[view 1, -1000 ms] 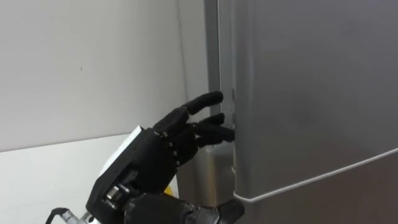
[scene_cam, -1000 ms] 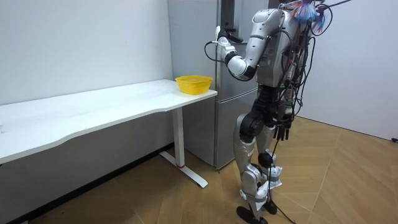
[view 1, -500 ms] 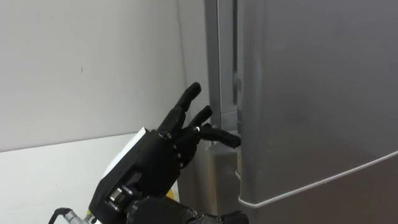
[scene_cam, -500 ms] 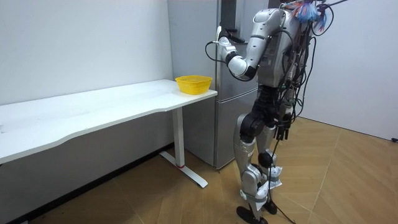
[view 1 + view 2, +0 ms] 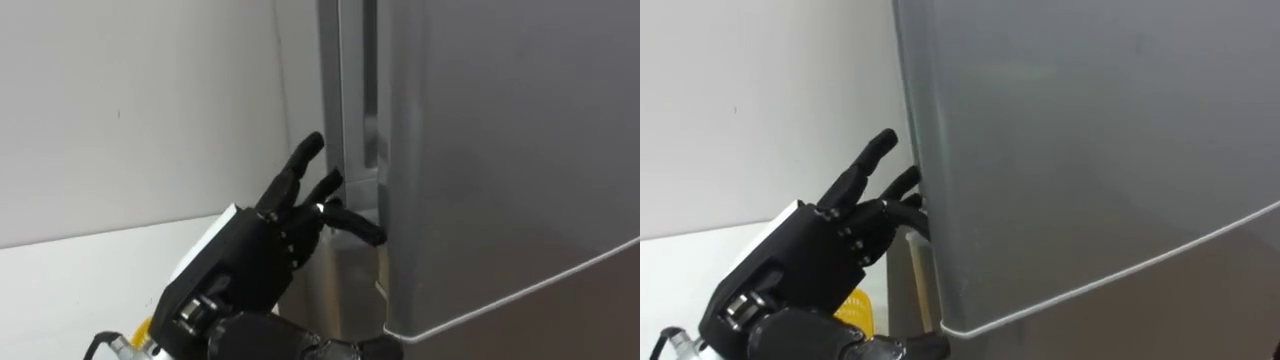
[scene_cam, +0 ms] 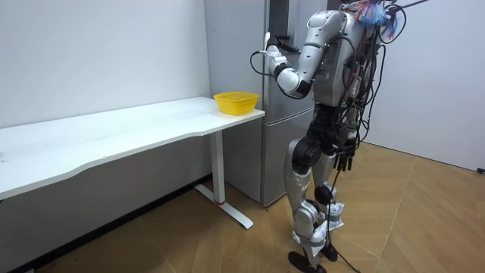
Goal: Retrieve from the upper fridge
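left robot hand (image 5: 255,260) at left edge of fridge door (image 5: 500,150), bowl (image 6: 236,101) on table (image 6: 114,136) beside

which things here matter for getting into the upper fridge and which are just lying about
For the job: upper fridge door; left hand, fingers at the door's edge.
Lying about: yellow bowl; white table.
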Tool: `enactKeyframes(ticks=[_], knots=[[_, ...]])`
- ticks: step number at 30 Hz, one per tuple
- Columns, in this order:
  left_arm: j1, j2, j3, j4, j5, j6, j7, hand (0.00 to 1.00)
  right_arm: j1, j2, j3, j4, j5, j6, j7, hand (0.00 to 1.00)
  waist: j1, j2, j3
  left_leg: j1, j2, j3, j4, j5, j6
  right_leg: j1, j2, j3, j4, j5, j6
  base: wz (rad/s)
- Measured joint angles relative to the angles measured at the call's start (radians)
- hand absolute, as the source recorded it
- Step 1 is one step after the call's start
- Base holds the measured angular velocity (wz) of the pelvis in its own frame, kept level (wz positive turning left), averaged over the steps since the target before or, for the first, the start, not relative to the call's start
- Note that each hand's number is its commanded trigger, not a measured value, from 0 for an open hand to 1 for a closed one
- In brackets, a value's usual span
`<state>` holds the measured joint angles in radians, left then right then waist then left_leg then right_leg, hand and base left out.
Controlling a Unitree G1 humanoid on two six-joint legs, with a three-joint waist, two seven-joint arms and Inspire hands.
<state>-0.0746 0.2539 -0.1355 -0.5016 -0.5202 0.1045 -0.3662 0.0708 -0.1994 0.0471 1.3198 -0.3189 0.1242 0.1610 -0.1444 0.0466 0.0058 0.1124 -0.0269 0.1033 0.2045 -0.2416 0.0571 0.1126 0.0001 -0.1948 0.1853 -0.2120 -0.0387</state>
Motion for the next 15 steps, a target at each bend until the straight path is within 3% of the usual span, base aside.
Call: enactKeyframes(ticks=[4,10,15], knots=[[-0.005,0.003,-0.056,0.002,-0.076,-0.001,-0.055,0.00,-0.012,0.000,0.007,0.012,0.000,-0.002,0.002,0.00,-0.018,0.011,0.0010,0.002,0.000,0.003,-0.001,0.000,0.000,0.002,0.000,0.000,0.000,0.001,0.001,0.00],[-0.055,0.004,-0.143,0.002,-0.080,-0.001,-0.130,0.00,-0.022,-0.006,0.008,0.012,-0.001,-0.004,0.007,0.00,-0.048,0.026,0.0020,0.003,0.000,0.007,-0.001,0.000,0.000,0.001,0.000,0.005,0.001,0.001,0.000,-0.01],[-0.059,0.004,-0.164,0.003,-0.080,-0.001,-0.184,0.00,-0.027,-0.015,0.007,0.013,-0.001,-0.004,0.018,0.00,-0.075,0.029,0.0019,0.003,0.002,0.015,-0.002,0.000,0.000,-0.002,0.003,0.013,0.001,0.001,0.000,-0.05]])
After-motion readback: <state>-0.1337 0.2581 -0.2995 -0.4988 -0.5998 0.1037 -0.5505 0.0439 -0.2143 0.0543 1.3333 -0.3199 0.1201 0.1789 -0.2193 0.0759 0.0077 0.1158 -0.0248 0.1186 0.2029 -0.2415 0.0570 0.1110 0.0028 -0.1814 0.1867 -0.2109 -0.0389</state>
